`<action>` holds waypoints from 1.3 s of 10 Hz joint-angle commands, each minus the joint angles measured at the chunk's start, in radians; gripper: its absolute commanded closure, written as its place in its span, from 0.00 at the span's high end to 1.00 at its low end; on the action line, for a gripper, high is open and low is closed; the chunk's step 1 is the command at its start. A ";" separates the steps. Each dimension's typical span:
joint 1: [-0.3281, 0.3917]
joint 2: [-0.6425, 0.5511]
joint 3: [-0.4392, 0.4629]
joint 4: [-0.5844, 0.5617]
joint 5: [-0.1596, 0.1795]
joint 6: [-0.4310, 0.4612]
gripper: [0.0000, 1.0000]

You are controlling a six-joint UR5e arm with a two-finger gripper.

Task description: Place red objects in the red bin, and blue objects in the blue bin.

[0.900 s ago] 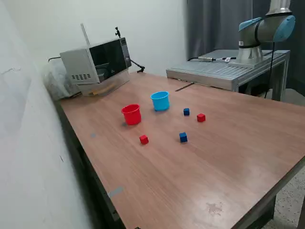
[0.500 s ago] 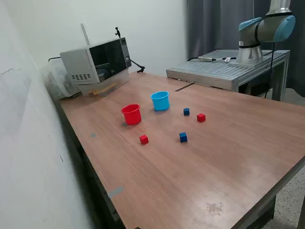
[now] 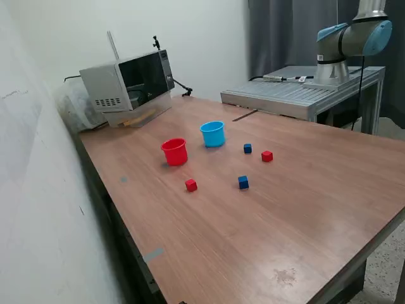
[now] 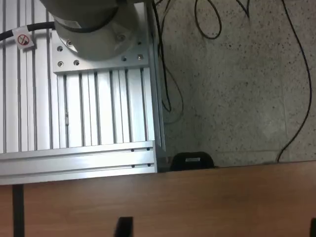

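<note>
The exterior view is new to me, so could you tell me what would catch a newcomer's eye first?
Two bright cups stand side by side mid-table: the red cup and the light-blue cup, both upright and open. Four small cubes lie loose on the wood nearer the camera: a red cube, a blue cube, another blue cube and another red cube. A microwave sits at the far corner.

Smooth wood-look table [image 3: 304, 202], ribbed metal base plate [image 4: 98, 113], speckled floor [image 4: 237, 84]

On the table stand two cups: one red cup [image 3: 174, 151] and one light-blue cup [image 3: 213, 133]. Around them lie four small cubes: two red cubes [image 3: 191, 185] [image 3: 267, 156] and two dark-blue cubes [image 3: 243, 182] [image 3: 247, 148].
</note>
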 commanded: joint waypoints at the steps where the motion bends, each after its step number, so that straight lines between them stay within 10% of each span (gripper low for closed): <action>1: 0.002 0.003 -0.010 -0.002 0.000 -0.002 1.00; 8: 0.097 0.158 -0.141 -0.437 -0.009 -0.061 1.00; 13: 0.040 0.296 0.202 -0.944 -0.026 -0.482 1.00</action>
